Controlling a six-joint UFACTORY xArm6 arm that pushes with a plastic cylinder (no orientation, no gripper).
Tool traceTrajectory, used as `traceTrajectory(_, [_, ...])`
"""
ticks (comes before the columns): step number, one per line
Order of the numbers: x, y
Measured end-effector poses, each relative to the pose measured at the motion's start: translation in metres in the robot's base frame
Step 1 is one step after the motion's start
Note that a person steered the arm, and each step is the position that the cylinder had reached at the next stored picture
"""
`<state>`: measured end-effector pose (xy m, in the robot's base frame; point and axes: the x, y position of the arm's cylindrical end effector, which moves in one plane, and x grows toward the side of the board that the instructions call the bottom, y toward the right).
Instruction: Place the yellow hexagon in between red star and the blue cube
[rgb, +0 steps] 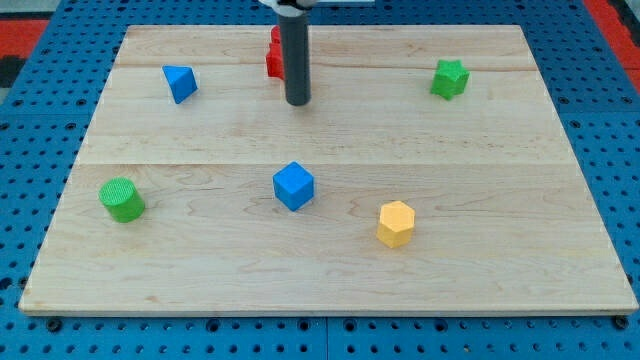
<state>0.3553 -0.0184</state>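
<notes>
1. The desk (330, 270) is a pale wooden board with visible grain and plank seams, lying on a blue perforated surface (40, 330).
2. A red block (273, 55) sits near the view's top, mostly hidden behind the rod, so its shape cannot be made out.
3. The blue cube (293, 186) sits near the middle of the desk, and the stretch of wood between it and the red block is crossed only by the rod.
4. The yellow hexagon (396, 223) lies toward the view's bottom right of the blue cube, apart from it and touching nothing.
5. A blue triangular block (180, 83) rests at the view's upper left, a green star-like block (450, 78) at the upper right, and a ribbed green cylinder (122, 199) at the left.
6. There is no hand to open or close: the arm ends in a straight dark rod holding nothing.
7. My tip (297, 103) sits just beside the red block, on its lower right, well apart from the yellow hexagon.
</notes>
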Motion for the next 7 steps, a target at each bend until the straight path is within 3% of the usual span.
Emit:
traceTrajectory(2, [0.12, 0.128])
traceTrajectory(3, [0.17, 0.152])
traceTrajectory(5, [0.191, 0.022])
traceTrajectory(7, [0.149, -0.019])
